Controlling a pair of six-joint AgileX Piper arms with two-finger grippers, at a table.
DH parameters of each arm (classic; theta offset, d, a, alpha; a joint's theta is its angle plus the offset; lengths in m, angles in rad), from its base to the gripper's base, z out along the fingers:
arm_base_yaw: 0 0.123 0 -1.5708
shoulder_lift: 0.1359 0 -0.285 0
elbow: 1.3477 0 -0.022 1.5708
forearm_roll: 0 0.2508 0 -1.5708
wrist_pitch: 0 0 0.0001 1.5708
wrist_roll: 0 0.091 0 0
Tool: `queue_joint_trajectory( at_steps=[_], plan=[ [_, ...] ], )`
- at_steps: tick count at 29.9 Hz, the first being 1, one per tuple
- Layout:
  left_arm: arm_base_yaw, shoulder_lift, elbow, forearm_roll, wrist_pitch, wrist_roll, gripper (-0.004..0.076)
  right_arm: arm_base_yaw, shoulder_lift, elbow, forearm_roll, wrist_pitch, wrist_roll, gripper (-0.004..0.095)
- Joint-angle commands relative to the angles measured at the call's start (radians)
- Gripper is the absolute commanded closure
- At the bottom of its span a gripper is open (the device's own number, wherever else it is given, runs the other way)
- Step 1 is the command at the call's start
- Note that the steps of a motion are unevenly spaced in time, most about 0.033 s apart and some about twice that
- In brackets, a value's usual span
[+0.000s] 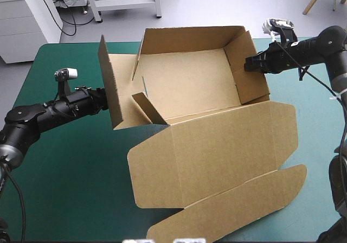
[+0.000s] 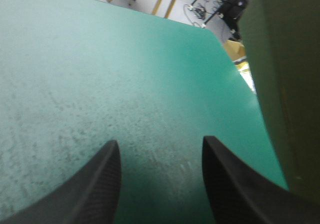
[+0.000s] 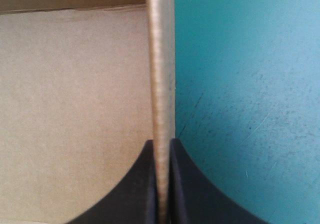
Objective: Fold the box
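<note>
Box (image 1: pixel 187 80) sits toward the table's (image 1: pixel 65 172) far edge, walls raised and lid (image 1: pixel 217 156) flat toward the near edge, and I see my right gripper (image 3: pixel 161 143) clamped on its right wall (image 1: pixel 252 75) while my left gripper (image 2: pixel 160 140) stands open and empty just beside the left wall (image 1: pixel 108 85).

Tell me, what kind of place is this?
Probably a robot lab or workshop: a table with a teal-green cover, the left black claw open, the right claw pinching a wall of a partly folded brown cardboard box.
</note>
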Motion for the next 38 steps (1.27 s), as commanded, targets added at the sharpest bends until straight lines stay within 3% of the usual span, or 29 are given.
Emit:
queue_joint_trajectory(
  at_steps=[1, 12, 30, 38],
  plan=[
    [0.001, -0.025, -0.061, -0.135, 0.105, 0.010, 0.0317, -0.007, -0.053, -0.031, 0.062, -0.033, 0.001, 0.0927],
    [-0.001, -0.025, -0.203, -0.205, 0.278, -0.077, 0.0318, -0.007, -0.053, -0.031, 0.062, -0.051, 0.006, 0.0927],
    [-0.182, -0.024, -0.307, -0.208, 0.137, -0.148, 0.0309, -0.007, -0.053, -0.031, 0.075, -0.068, 0.032, 0.0927],
    [-0.189, -0.024, -0.307, -0.069, 0.087, -0.260, 0.0309, 0.019, -0.053, -0.031, 0.057, -0.076, 0.103, 0.0925]
  ],
)
